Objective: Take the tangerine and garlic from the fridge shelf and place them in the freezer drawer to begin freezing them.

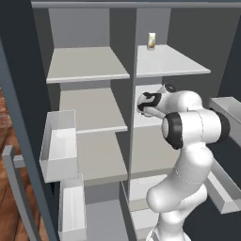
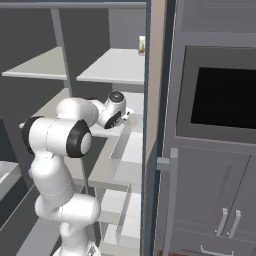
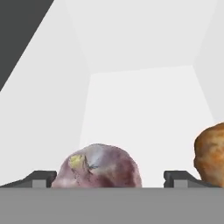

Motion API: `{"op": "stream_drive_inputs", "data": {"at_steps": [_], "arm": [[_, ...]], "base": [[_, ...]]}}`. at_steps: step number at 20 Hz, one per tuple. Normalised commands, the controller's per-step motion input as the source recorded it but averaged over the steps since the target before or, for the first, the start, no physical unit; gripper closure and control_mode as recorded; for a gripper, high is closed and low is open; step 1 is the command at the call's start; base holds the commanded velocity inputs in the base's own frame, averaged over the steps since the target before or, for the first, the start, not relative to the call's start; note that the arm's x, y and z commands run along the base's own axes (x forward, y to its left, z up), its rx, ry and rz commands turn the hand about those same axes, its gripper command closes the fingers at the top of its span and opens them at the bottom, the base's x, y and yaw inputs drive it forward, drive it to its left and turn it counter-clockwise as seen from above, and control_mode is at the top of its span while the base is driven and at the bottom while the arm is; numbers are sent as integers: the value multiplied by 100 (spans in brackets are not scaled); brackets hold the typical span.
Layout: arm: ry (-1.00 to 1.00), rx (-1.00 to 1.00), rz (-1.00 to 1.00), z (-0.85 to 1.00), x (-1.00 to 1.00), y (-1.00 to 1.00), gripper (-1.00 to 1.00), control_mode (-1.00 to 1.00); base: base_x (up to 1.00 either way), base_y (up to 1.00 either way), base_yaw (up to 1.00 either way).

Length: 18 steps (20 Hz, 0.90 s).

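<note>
Left base view: the white arm (image 1: pixel 188 155) rises from the lower right, bends at a dark-ringed elbow level with the middle shelves, and reaches forward and left into the right-hand column of the open fridge. Its wrist and hand (image 1: pixel 150 103) lie just above a fridge shelf (image 1: pixel 141 120) in that column, and the fingers themselves are hidden behind the wrist. A pale upright carton (image 1: pixel 151 41) stands at the back of the top right shelf. Pale grey door bins (image 1: pixel 59 143) hang on the open door at left.

Right base view: the arm (image 2: pixel 57 145) rises from the lower left, its elbow folded high, with the forearm pointing right and away into the fridge. The hand (image 2: pixel 114 111) lies level over the middle shelf, just beside a walled bin (image 2: pixel 122 155). The carton (image 2: pixel 142 45) shows on the shelf above. A dark wall oven (image 2: pixel 225 95) sits to the right of the fridge.

Hand view: the camera looks along the shelf (image 3: pixel 144 100) toward the white back wall. The two dark fingertips (image 3: pixel 41 179) stand wide apart and released, with the gripper (image 3: pixel 111 181) straddling the garlic (image 3: pixel 99 167), a pinkish-white bulb resting on the shelf between them; whether either tip touches it cannot be told. The tangerine (image 3: pixel 211 153) sits on the same shelf just outside the right-hand fingertip.
</note>
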Motion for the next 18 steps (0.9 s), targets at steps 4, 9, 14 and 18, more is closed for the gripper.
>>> {"op": "stream_drive_inputs", "data": {"at_steps": [4, 9, 14, 18], "arm": [[5, -2, 0, -31, -3, 0, 100, -100], [-4, 0, 0, 0, -63, -3, 100, -100], [-18, 3, 0, 13, -100, -13, 100, -100], [-15, 0, 0, 83, -100, 0, 100, -100]], "base": [[0, 0, 0], [0, 0, 0], [0, 0, 0], [0, 0, 0]]}}
